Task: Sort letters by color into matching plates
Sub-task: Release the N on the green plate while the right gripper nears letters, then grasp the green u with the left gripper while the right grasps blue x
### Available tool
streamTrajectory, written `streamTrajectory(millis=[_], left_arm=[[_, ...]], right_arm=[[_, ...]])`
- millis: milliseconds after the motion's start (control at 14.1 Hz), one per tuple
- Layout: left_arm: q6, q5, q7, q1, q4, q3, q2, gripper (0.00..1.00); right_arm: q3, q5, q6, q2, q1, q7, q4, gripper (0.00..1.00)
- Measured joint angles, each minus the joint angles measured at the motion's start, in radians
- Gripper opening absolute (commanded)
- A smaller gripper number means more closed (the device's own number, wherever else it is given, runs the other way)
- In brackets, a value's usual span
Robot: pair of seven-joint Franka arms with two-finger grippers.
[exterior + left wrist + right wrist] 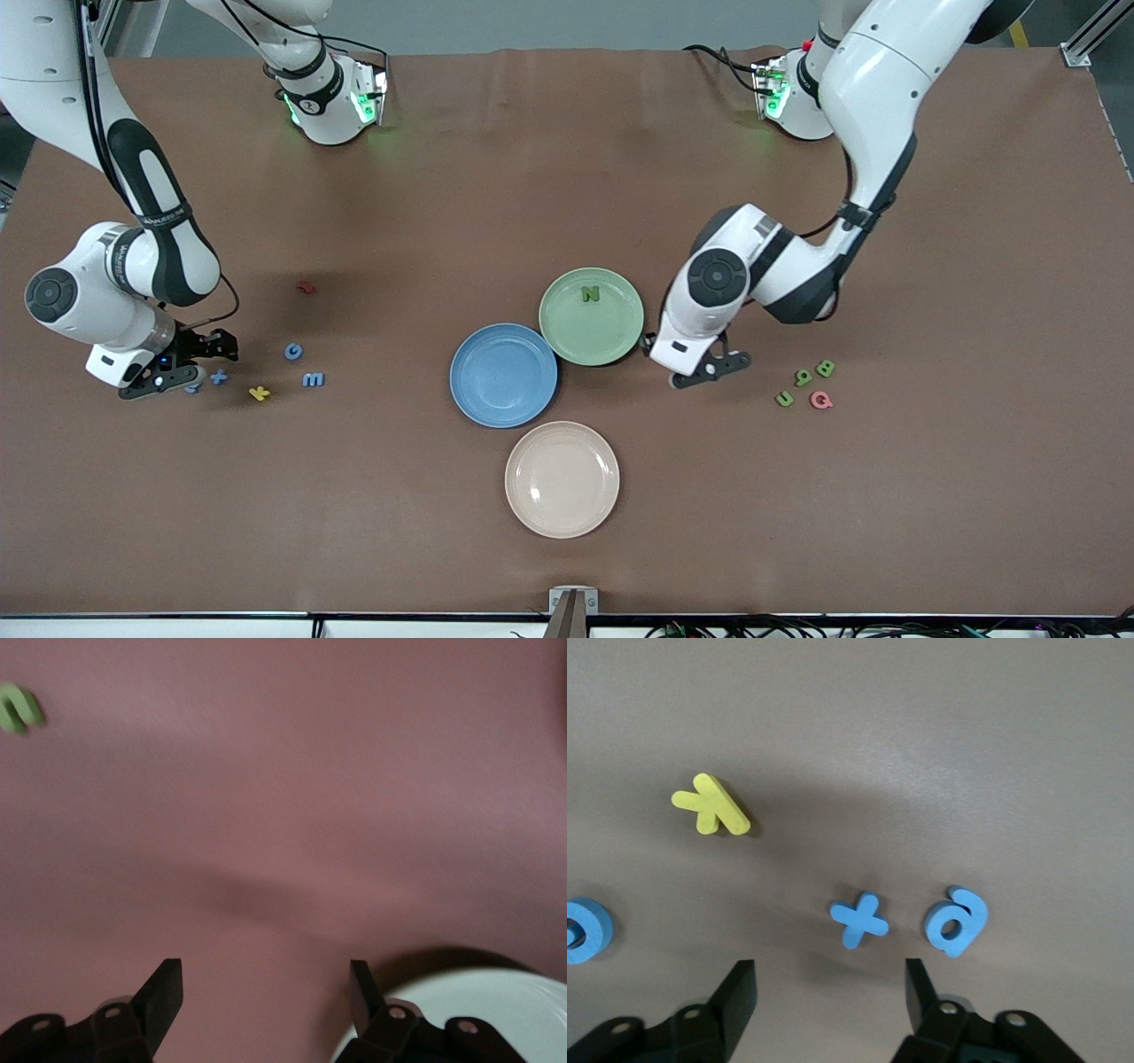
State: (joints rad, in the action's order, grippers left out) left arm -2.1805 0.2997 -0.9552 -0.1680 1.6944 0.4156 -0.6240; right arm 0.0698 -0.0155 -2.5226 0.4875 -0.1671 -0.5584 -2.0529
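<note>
A brown counter seen from above, with three round plates in the middle and small toy letters at both ends. Nearest the front camera sits the cream plate [562,479], empty. Just farther back the blue plate [503,375], also empty, touches the green plate [591,316], which holds one green letter N [590,293]. Toward the left arm's end lie four letters close together: a pink one [821,400] that looks like a Q or an a, a green U [784,399], a green one [803,377] shaped like a 9 or g, and a green B [825,367]. The left pincer [709,372] hangs low over bare counter between the green plate and that group, jaws spread wide and holding nothing. Toward the right arm's end lie a yellow k [259,392], a blue plus-shaped piece [219,377], a blue m [314,379], a blue round letter [293,351], and a red piece [306,287] farthest back, too small to read. The right pincer [164,379] is low over a further blue letter [957,920], shaped like an a, and the plus piece, jaws apart with nothing between them. The letters look like light, chunky foam or plastic, stiff enough to pinch and unlikely to break, though small enough to skid or flip. A grip across a straight stroke, such as one bar of the plus, seems safest. Writing on the arms is too small to read.
</note>
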Motion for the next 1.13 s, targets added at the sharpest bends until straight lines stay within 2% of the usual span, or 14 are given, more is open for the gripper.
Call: streamTrajectory(millis=[354, 638, 780, 1134], left_arm=[[-0.004, 0.036, 0.286, 0.147, 0.01, -0.001, 0.0, 0.86], [-0.088, 0.057, 0.471, 0.268, 0.036, -0.001, -0.007, 0.97], [-0.118, 0.058, 0.536, 0.296, 0.045, -0.001, -0.02, 0.99], [-0.149, 0.058, 0.602, 0.306, 0.06, 0.001, -0.059, 0.99]], right_arm=[[-0.007, 0.0, 0.0, 0.012, 0.001, 0.0, 0.024, 0.66], [-0.009, 0.0, -0.001, 0.04, 0.001, 0.0, 0.05, 0.63], [-0.009, 0.0, -0.003, 0.051, 0.001, 0.0, 0.054, 0.58], [-0.009, 0.0, -0.008, 0.064, 0.001, 0.0, 0.068, 0.55]])
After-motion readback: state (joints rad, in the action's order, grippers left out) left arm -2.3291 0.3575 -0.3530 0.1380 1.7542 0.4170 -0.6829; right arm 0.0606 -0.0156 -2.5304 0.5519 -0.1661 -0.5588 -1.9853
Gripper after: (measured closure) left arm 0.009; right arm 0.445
